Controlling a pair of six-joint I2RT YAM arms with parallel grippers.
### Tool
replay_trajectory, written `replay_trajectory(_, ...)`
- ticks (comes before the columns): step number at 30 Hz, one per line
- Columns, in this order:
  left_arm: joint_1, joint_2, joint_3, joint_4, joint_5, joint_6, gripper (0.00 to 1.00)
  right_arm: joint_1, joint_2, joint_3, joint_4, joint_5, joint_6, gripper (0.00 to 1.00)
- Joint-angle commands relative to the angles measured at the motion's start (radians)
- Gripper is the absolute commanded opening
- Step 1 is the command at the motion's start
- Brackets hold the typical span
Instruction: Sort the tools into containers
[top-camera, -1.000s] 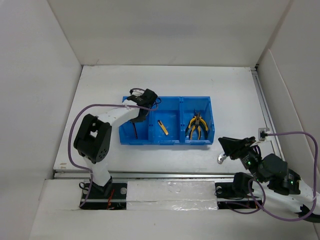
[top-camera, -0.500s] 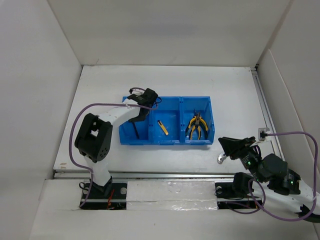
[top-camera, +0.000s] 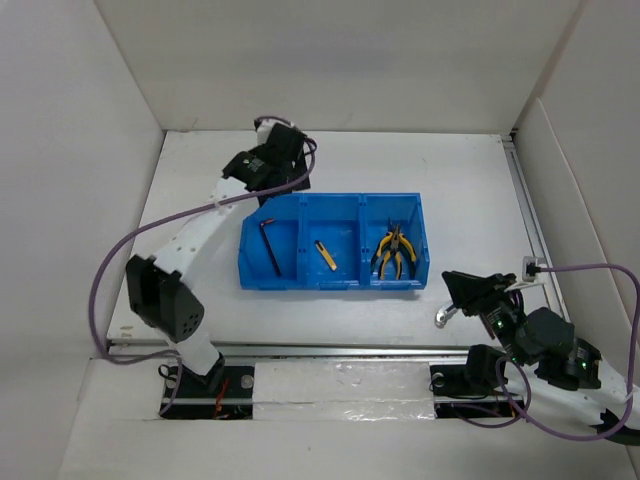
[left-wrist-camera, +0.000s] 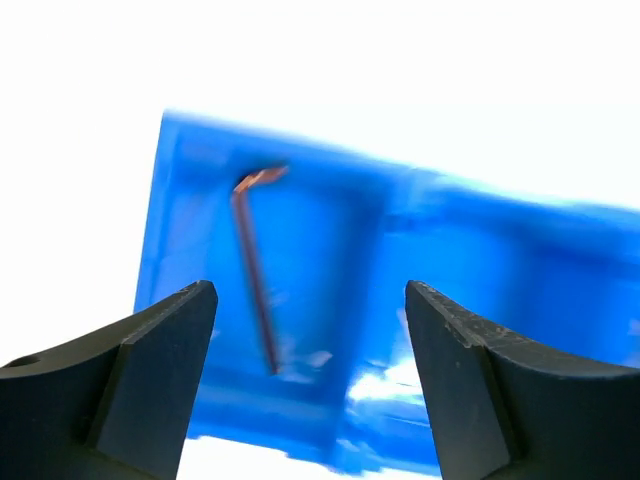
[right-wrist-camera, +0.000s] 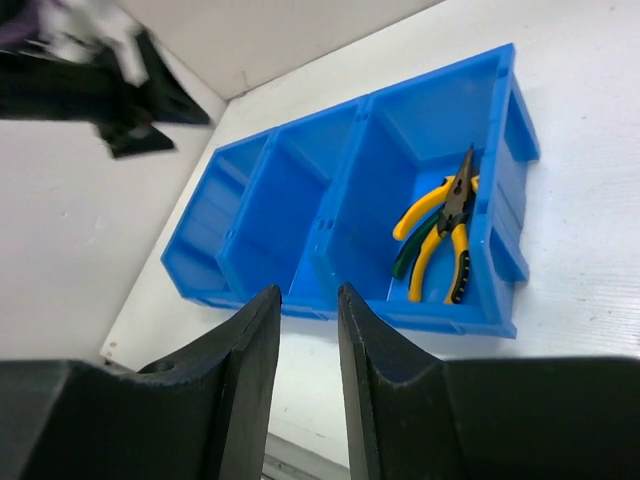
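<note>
While your left pincer (left-wrist-camera: 310, 292) gapes empty, upper left, the slick little silver piece (top-camera: 441, 318), lower right, probably wants a mid-shank pinch; grip of right pincer (right-wrist-camera: 308, 295) unclear.

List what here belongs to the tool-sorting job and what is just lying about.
Job:
- blue tray
- hex key, left compartment
- yellow-and-black stick tool, middle compartment
- pliers, right compartment
- small silver piece, on the table outside the tray

Lying about:
- nothing
</note>
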Motion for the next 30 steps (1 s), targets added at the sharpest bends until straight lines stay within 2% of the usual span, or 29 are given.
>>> replay_trajectory(1,0.002,-0.186,0.144,0.020,0.129,0.109,0.74,0.007,-0.183,0.034,-0.012,0.105,0.062,0.36)
replay_trajectory(4,0.002,-0.234,0.158,0.094,0.258,0.178,0.80,0.007,-0.153,0.037,-0.023,0.169,0.113,0.38)
replay_trajectory(5,-0.041,-0.234,0.161,0.094,0.275,0.189,0.83,0.007,-0.111,0.037,-0.014,0.186,0.121,0.39)
replay_trajectory(6,-0.087,-0.230,0.186,0.082,0.207,0.190,0.85,0.007,-0.084,0.038,-0.009,0.215,0.139,0.39)
replay_trajectory(10,-0.317,-0.153,0.222,0.026,0.093,0.172,0.86,0.007,0.117,0.116,-0.096,0.298,0.286,0.41)
replay_trajectory(11,-0.351,-0.150,0.213,0.025,0.087,0.148,0.86,0.007,0.157,0.136,-0.177,0.321,0.320,0.41)
replay_trajectory(12,-0.378,-0.156,0.192,0.034,0.091,0.134,0.86,0.007,0.229,0.156,-0.230,0.364,0.427,0.41)
replay_trajectory(13,-0.452,-0.190,0.115,0.086,0.035,0.120,0.87,0.007,0.261,0.191,-0.276,0.395,0.494,0.41)
replay_trajectory(14,-0.499,-0.219,0.065,0.120,-0.031,0.103,0.89,0.007,0.292,0.213,-0.398,0.410,0.585,0.42)
replay_trajectory(15,-0.536,-0.248,-0.001,0.172,-0.089,0.071,0.91,0.007,0.343,0.231,-0.444,0.427,0.695,0.43)
replay_trajectory(16,-0.584,-0.303,-0.114,0.210,-0.150,0.058,0.92,0.007,0.364,0.250,-0.481,0.429,0.736,0.43)
replay_trajectory(19,-0.593,-0.395,-0.309,0.348,-0.148,0.034,0.92,0.007,0.424,0.290,-0.558,0.421,0.837,0.46)
replay_trajectory(23,-0.593,-0.490,-0.496,0.546,-0.156,0.058,0.92,0.007,0.493,0.301,-0.500,0.392,0.805,0.46)
replay_trajectory(25,-0.593,-0.530,-0.569,0.601,-0.127,0.075,0.92,0.007,0.532,0.305,-0.518,0.392,0.881,0.45)
replay_trajectory(28,-0.606,-0.553,-0.588,0.602,-0.099,0.083,0.92,-0.028,0.617,0.342,-0.532,0.381,0.909,0.45)
replay_trajectory(30,-0.618,-0.572,-0.609,0.599,-0.125,0.080,0.92,-0.062,0.686,0.365,-0.477,0.358,0.807,0.45)
